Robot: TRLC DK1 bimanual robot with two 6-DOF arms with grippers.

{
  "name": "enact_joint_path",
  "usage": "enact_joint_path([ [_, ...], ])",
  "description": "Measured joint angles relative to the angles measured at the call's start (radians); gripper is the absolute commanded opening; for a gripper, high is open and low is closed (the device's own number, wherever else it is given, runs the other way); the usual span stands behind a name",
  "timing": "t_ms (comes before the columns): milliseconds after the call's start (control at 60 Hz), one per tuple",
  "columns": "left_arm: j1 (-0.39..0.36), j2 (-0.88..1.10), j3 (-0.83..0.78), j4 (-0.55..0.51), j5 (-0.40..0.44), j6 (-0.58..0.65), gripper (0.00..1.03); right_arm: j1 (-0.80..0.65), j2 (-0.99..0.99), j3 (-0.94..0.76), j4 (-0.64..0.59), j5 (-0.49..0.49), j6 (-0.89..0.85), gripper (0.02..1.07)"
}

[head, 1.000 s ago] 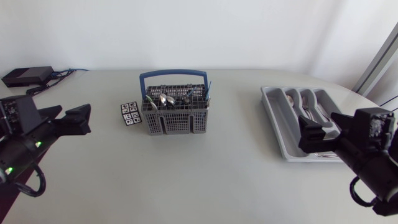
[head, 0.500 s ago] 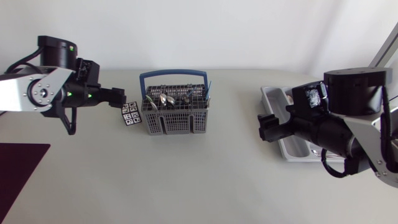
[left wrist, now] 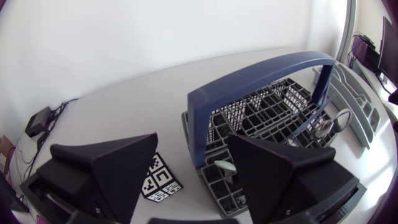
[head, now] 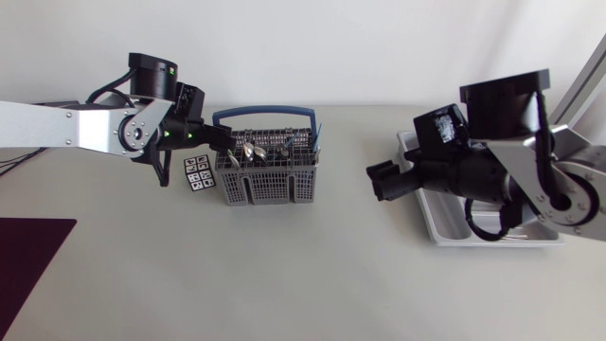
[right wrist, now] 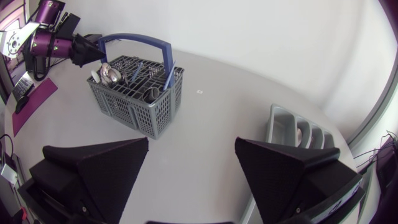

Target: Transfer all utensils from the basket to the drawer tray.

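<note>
Pale table (head: 284,275) under basket (head: 270,180), tray (head: 445,228)

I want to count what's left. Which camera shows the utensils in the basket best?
The right wrist view: the basket stands unblocked, spoons showing above its rim. The head view shows them smaller, next to the left gripper. In the left wrist view the handle and a finger hide much of them.
</note>
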Motion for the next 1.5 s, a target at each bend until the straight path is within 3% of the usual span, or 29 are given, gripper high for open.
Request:
enact_joint_path([
  [183,-0.025,0.026,0.0,0.04,-0.009,0.01,0.4,0.005,0.18,0.162,0.0,-0.009,0.0,1.02],
  [250,-0.025,0.026,0.0,0.048,-0.01,0.01,0.22,0.006,0.235,0.203,0.0,-0.01,0.0,1.02],
  [400,-0.024,0.027,0.0,0.066,-0.024,0.011,0.04,0.006,0.301,0.234,0.0,-0.01,0.0,1.02],
  [667,-0.037,0.019,-0.018,0.089,-0.019,0.001,0.04,0.012,0.308,0.233,0.0,-0.01,-0.004,1.02],
  [983,-0.097,-0.111,-0.161,0.087,-0.028,0.002,0.04,0.012,0.239,0.186,-0.001,-0.009,-0.012,1.02],
  [1033,-0.111,-0.138,-0.185,0.081,-0.028,0.002,0.05,0.012,0.218,0.169,-0.007,-0.01,-0.014,1.02],
  [1083,-0.125,-0.166,-0.21,0.076,-0.028,0.002,0.16,0.012,0.192,0.15,-0.022,-0.01,-0.021,1.02],
  [1133,-0.139,-0.196,-0.24,0.072,-0.03,0.003,0.34,0.012,0.164,0.124,-0.027,-0.01,-0.023,1.02],
  [1183,-0.152,-0.227,-0.265,0.061,-0.032,0.02,0.43,0.012,0.133,0.094,-0.027,-0.01,-0.023,1.02],
  [1217,-0.158,-0.241,-0.274,0.053,-0.034,0.027,0.57,0.012,0.116,0.079,-0.031,-0.01,-0.024,1.02],
  [1233,-0.161,-0.249,-0.28,0.045,-0.036,0.032,0.58,0.012,0.107,0.07,-0.032,-0.009,-0.024,1.02],
  [1267,-0.165,-0.264,-0.289,0.034,-0.04,0.04,0.69,0.012,0.093,0.056,-0.038,-0.01,-0.027,1.02],
  [1367,-0.162,-0.33,-0.304,-0.034,-0.049,0.047,0.77,0.012,0.053,0.019,-0.068,-0.01,-0.031,1.02],
  [1500,-0.144,-0.49,-0.305,-0.143,-0.032,0.05,0.77,0.012,-0.002,-0.029,-0.11,-0.01,-0.049,1.02],
])
